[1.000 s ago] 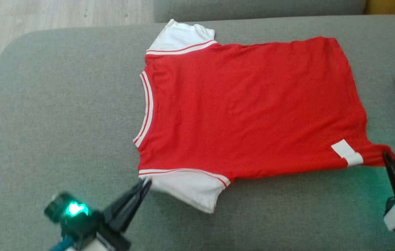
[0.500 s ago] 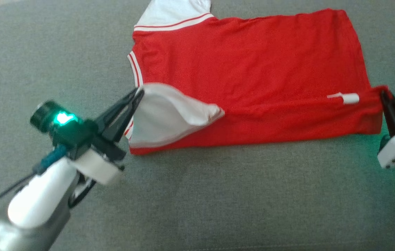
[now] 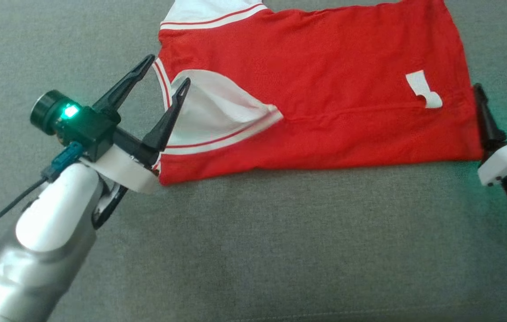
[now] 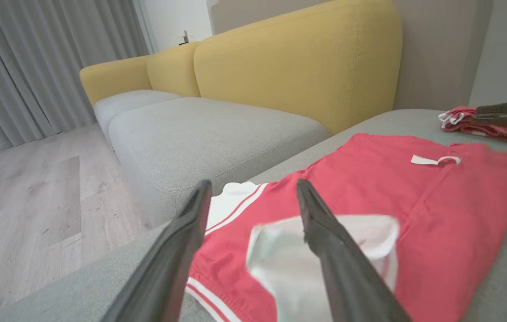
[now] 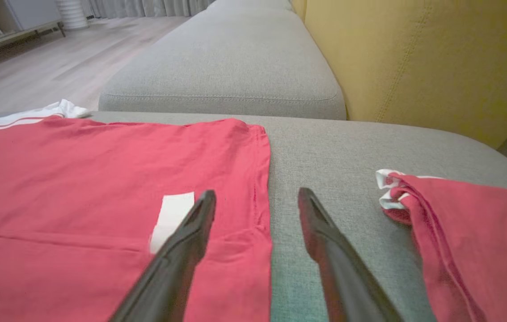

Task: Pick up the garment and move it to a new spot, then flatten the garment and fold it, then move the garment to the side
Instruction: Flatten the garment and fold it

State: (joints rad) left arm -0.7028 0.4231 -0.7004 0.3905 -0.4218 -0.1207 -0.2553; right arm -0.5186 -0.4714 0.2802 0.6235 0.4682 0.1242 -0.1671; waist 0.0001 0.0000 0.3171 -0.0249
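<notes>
A red cloth T-shirt (image 3: 325, 89) with white striped sleeves lies partly folded on the grey fabric sofa cushion (image 3: 280, 246).
Its near edge and one white sleeve (image 3: 209, 107) are turned over onto the body. The left gripper (image 3: 168, 69) spreads empty at the collar end; the right gripper (image 3: 495, 85) gapes empty beside the hem.

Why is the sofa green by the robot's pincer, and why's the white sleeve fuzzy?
Head view: a green lamp glows on the left wrist, and green light tints the sofa by the right pincer. Left wrist view: the sleeve looks blurred.
</notes>
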